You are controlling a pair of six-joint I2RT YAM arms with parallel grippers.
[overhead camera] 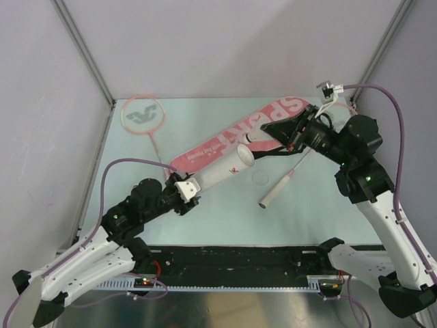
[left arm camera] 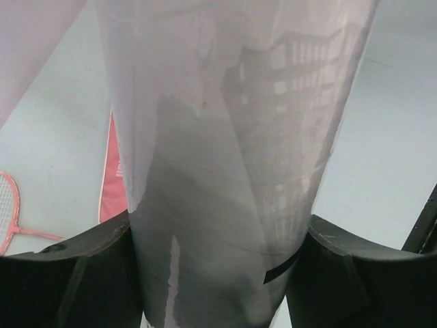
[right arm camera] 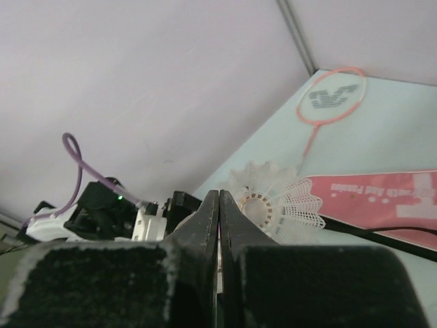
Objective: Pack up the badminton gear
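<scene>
My left gripper (overhead camera: 186, 190) is shut on the lower end of the long white tube (overhead camera: 220, 171), which fills the left wrist view (left arm camera: 225, 137) between both fingers (left arm camera: 75, 273). The tube's open end points up and right, over the pink SPORT bag (overhead camera: 246, 130). My right gripper (overhead camera: 294, 142) hovers over the bag's wide end, its jaws shut on the skirt edge of the white shuttlecock (right arm camera: 276, 201). One pink racket (overhead camera: 143, 115) lies at the back left. The other racket's white handle (overhead camera: 275, 191) lies right of the tube, with its head under my right arm.
A faint clear ring (overhead camera: 261, 178) lies on the table between the tube and the racket handle. The bag's black strap (overhead camera: 270, 152) trails near my right gripper. Enclosure walls and corner posts stand close on the left, back and right.
</scene>
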